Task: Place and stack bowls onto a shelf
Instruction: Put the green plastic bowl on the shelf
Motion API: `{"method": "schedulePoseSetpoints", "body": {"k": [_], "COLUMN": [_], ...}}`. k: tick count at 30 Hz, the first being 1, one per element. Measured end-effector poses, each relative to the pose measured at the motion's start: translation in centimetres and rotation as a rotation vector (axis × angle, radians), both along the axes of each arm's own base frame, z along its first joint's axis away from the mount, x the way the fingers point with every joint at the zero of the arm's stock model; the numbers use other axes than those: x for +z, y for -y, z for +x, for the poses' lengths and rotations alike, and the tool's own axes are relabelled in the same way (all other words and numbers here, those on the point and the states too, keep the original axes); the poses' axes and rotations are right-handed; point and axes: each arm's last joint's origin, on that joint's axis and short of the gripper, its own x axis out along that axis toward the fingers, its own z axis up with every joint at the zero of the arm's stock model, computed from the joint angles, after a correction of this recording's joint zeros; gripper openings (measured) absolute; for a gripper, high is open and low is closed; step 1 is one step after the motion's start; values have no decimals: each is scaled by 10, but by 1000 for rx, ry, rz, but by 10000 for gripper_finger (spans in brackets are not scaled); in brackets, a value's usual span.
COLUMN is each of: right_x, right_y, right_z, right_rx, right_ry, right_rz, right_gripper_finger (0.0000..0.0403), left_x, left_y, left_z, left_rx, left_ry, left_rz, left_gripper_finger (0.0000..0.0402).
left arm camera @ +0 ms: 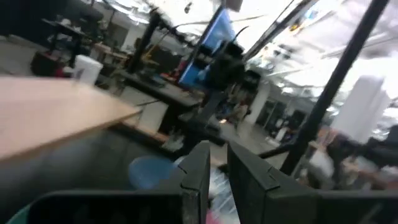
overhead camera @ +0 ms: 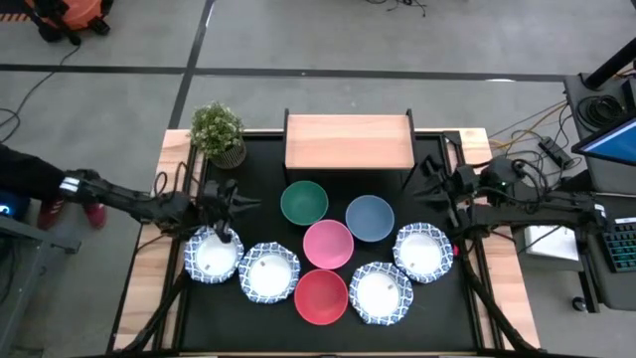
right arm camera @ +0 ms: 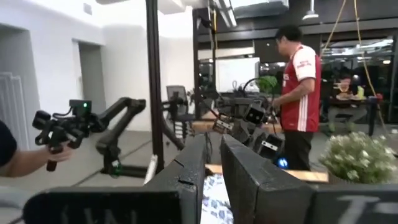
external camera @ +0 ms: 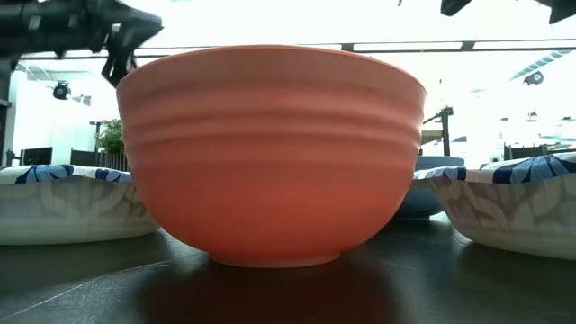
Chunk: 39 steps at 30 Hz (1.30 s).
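Altogether eight bowls are counted between the left gripper (overhead camera: 237, 206) and right gripper (overhead camera: 438, 189), four plain, four patterned (overhead camera: 213, 256). One shelf (overhead camera: 348, 140) is seen beyond them. Both grippers' fingers are nearly closed, holding nothing.

A robotics lab or workshop, not a home. The tabletop (overhead camera: 467, 328) stands on a bare grey concrete floor (overhead camera: 119, 99) marked with dark lines, cables (overhead camera: 542, 124) trailing beside it toward a monitor (overhead camera: 611, 139) and keyboard (overhead camera: 624, 244). Beyond, more robot arms (right arm camera: 118, 118) sit on benches (a person in a red shirt (right arm camera: 301, 93) stands among them) under an open industrial ceiling (left arm camera: 311, 25).
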Motion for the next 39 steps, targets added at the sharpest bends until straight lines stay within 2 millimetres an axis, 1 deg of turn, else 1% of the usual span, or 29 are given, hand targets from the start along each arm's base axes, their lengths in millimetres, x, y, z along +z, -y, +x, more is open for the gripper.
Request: {"method": "schedulePoseSetpoints", "body": {"k": [1,3,5,8,10,14,16,18,21,23,26,28,30,33,36,39], "right_x": [4,12,18,21,20,16,12,7,2,1,-1,-2,-2,-5,-8,-8], "right_y": [-2,-6,-10,-15,-18,-22,-24,-27,-29,-30,-31,-31,-31,-31,-31,-31], "right_z": [-1,-6,-11,-16,-16,-14,-12,-10,-8,-8,-7,-6,-6,-6,-5,-5], "right_rx": [13,42,67,99,120,166,184,201,220,226,228,227,224,221,219,219], "right_ry": [11,38,70,99,100,68,25,-26,-72,-84,-101,-111,-111,-125,-152,-152], "right_rz": [2,0,-21,-44,-50,-27,-7,5,10,3,3,-4,-18,-42,-53,-53], "right_gripper_finger": [43,43,43,43,43,43,43,43,43,43,43,43,43,43,43,43], "left_x": [13,32,49,65,74,83,83,83,81,77,69,59,49,33,17,5], "left_y": [4,11,18,28,36,53,60,68,77,80,76,70,61,46,29,14], "left_z": [6,18,30,41,48,63,72,83,102,114,130,136,143,153,160,163], "left_rx": [-38,-108,-155,-185,-207,-247,-243,-246,-261,-254,-131,-50,-50,-63,-103,-203], "left_ry": [-6,-97,-255,-509,-649,-877,-962,-998,-1025,-1052,-1129,-1218,-1302,-1375,-1444,-1481], "left_rz": [10,46,79,97,115,129,123,133,199,277,446,577,673,751,771,711], "left_gripper_finger": [39,39,39,39,39,39,39,44,62,79,108,126,140,145,142,134]}}
